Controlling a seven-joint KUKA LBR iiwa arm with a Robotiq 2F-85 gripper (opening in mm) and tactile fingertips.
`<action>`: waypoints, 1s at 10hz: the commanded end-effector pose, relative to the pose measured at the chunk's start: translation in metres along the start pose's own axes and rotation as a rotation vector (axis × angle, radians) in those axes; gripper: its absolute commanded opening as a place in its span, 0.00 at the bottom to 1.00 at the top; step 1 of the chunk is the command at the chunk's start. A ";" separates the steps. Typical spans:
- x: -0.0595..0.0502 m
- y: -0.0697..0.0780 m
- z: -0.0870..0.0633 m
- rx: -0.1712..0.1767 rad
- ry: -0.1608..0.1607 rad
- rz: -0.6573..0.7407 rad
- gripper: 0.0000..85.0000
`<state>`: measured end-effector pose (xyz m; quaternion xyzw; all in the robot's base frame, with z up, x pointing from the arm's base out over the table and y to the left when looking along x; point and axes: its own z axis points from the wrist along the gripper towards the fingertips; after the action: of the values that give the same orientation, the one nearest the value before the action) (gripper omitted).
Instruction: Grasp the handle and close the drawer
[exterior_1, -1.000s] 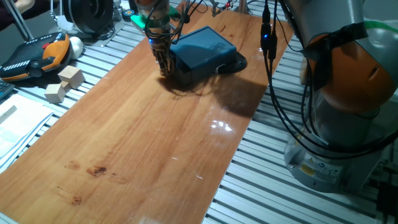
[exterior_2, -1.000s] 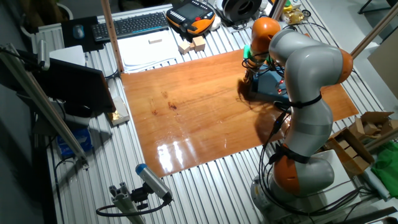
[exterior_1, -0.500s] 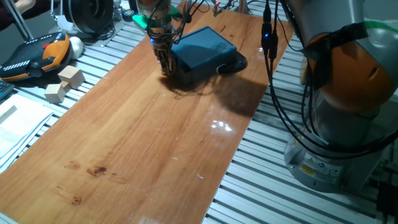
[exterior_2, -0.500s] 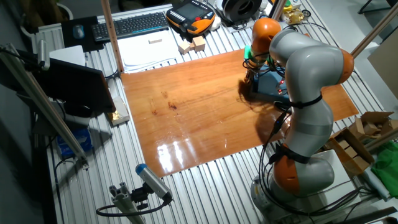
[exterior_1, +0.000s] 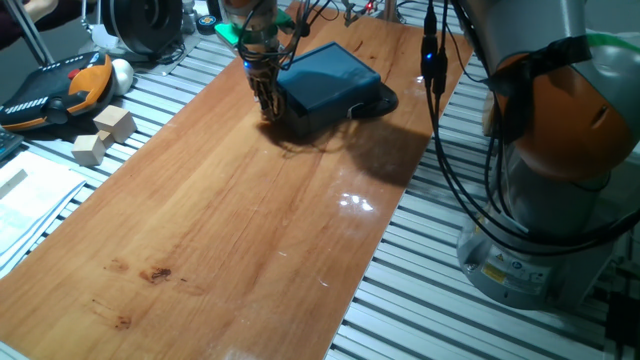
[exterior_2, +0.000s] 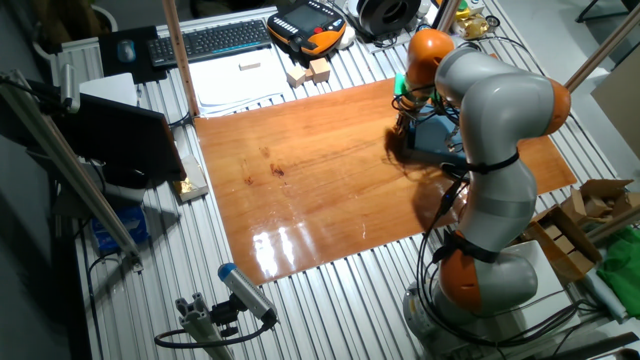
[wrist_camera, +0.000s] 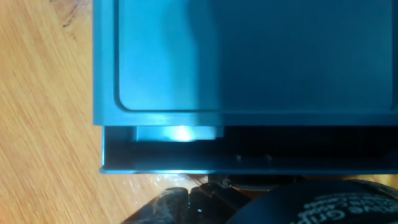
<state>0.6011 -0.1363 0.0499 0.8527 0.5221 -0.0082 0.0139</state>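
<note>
- Pincer (exterior_1: 267, 108) first: from my remote seat I see it pointing down at the front of the teal box, fingertips low by the table (exterior_1: 220, 230). I cannot tell how wide its fingers stand or whether they have hold of anything; the hand view shows only dark blurred gripper parts along its bottom edge.
- Just past the fingers in the hand view, the drawer (wrist_camera: 186, 163) shows as a thin teal front lip with a narrow dark gap behind it, so I judge it slightly open.
- I cannot make out the handle in any view; it is likely hidden behind the fingers.
- Beyond the gap lies the flat lid of the box (wrist_camera: 249, 56).
- My reading: the closing push is in hand and nearly done. The next move calls for a short, straight push toward the box until the gap is gone.
- Farther off, wooden blocks (exterior_1: 104, 132) sit beside the board.
</note>
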 end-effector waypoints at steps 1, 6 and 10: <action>0.000 0.000 0.000 -0.001 0.001 0.000 0.03; -0.004 0.000 0.000 -0.007 0.004 0.001 0.03; -0.008 0.000 0.000 -0.004 0.002 0.006 0.03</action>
<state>0.5976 -0.1431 0.0504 0.8543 0.5195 -0.0061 0.0151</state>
